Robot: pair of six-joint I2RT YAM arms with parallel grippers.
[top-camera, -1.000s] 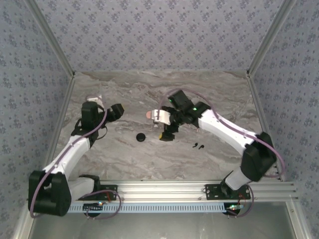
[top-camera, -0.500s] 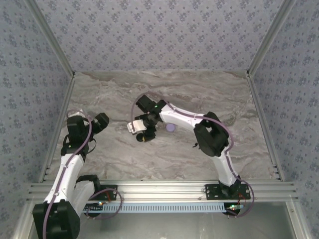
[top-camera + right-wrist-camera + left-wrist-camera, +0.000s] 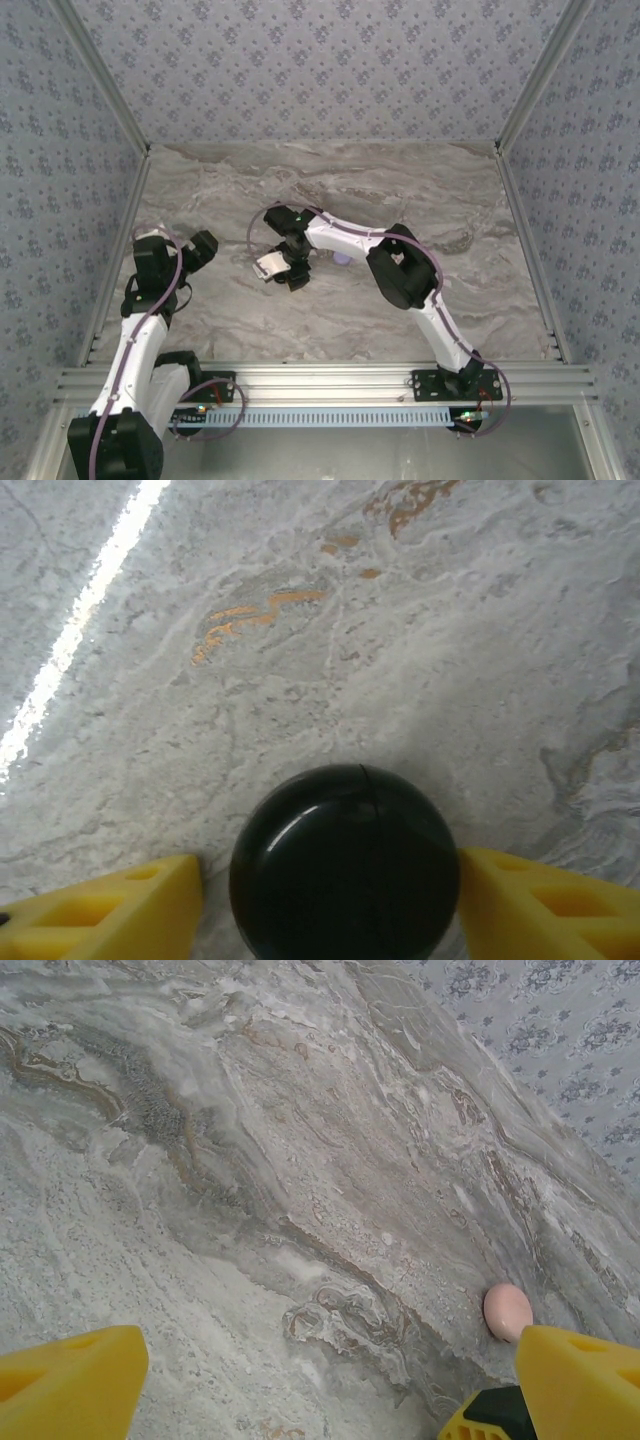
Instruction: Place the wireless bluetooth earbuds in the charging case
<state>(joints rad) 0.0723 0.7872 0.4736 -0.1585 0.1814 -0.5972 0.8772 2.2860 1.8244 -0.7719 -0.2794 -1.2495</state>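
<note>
Progress looks early: right gripper (image 3: 330, 878) straddles the shut black charging case (image 3: 345, 865) at lower centre, jaws part open, not gripping. Left gripper (image 3: 325, 1345) gapes empty, pink piece (image 3: 507, 1311) lower right. Inserting the earbuds remains.

Surfaces catching light
The black round case (image 3: 345, 865) is gleaming like smooth glossy plastic; the table (image 3: 300, 630) is looking glossy, marble-veined.

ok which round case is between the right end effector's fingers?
The glossy black round case, flanked by yellow fingers; the pale purple one lies apart.
</note>
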